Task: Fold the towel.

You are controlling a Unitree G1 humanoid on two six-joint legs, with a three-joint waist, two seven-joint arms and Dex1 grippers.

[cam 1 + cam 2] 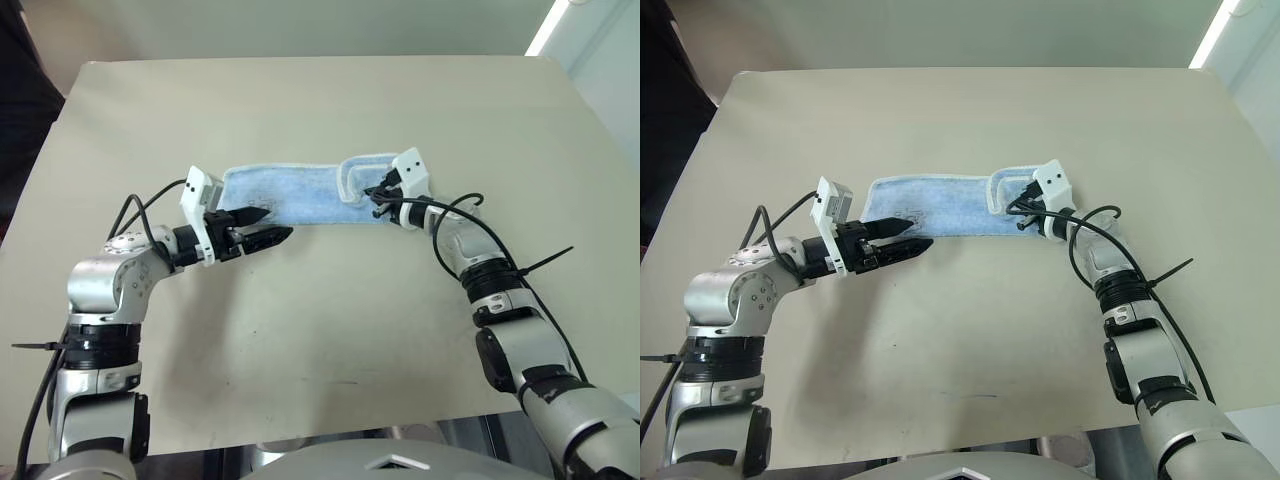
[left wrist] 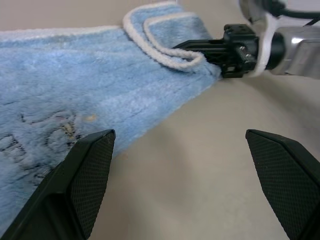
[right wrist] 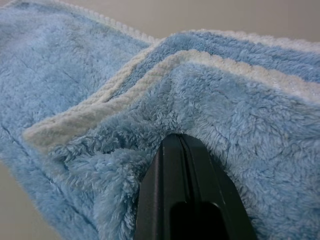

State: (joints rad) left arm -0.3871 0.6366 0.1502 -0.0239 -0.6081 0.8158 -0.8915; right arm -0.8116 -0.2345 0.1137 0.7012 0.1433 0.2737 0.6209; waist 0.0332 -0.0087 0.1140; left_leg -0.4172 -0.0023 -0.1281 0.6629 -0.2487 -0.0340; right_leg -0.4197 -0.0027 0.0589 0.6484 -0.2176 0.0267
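Small light-blue terry towel w/ whitish stitched edging (image 1: 300,195) lies as a long strip on the beige matte surface (image 1: 330,100), stretched between the two grippers. Right gripper (image 1: 380,197): jaws shut, tips pressed together into the pile at the strip's right end, where one corner flap is already doubled over itself. It looks like a pinch on that folded end, but whether cloth actually sits between the jaws can't be told from the wrist view. Left gripper (image 1: 262,226): jaws wide open, nothing held, one finger just at the towel's near edge at its left end, the other out over bare surface; faint dark embroidered mark (image 2: 45,130) sits in the pile just beyond that finger. Handling, as a guess: very light, fully limp, thick fluffy pile, so no stiffness, it'll sag and drape from any held point and drag on the surface rather than slide clean. Not fragile or slippery; terry gives good bite. Best hold prob. the corners or stitched edging, which is firmer and thinner than the mid-pile, pinching both layers where doubled. Left jaws would need the near-left corner between them before any lift, else the strip folds crooked.
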